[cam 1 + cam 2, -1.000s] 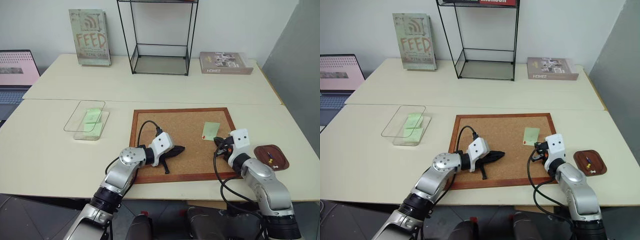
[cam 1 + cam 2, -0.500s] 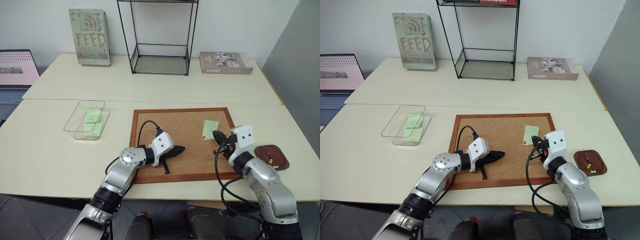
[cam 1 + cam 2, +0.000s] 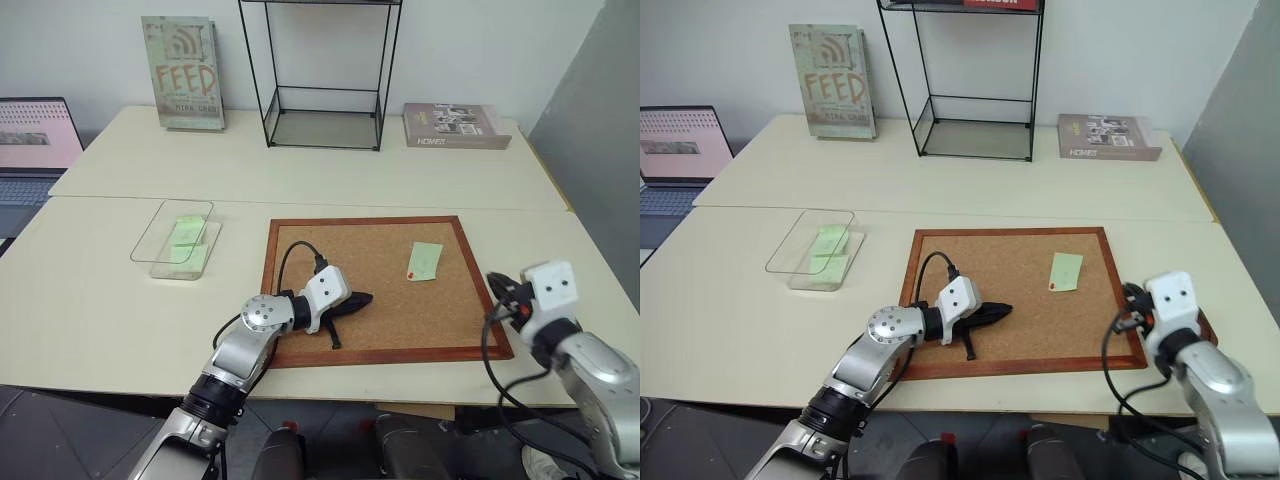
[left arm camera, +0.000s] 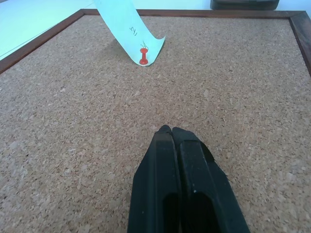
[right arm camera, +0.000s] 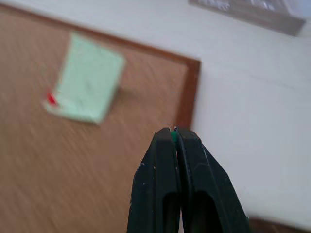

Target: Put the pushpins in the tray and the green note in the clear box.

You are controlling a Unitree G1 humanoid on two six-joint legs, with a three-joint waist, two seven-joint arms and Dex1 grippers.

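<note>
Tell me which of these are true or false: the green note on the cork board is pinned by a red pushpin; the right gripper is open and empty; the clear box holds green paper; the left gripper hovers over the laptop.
1. A red pushpin pins the green note to the cork board. True.
2. The right gripper is open and empty. False: its fingers are shut, with a speck of green, apparently a pushpin, pinched at the tips.
3. The clear box holds green paper. True.
4. The left gripper hovers over the laptop. False: it is shut, over the cork board.
</note>
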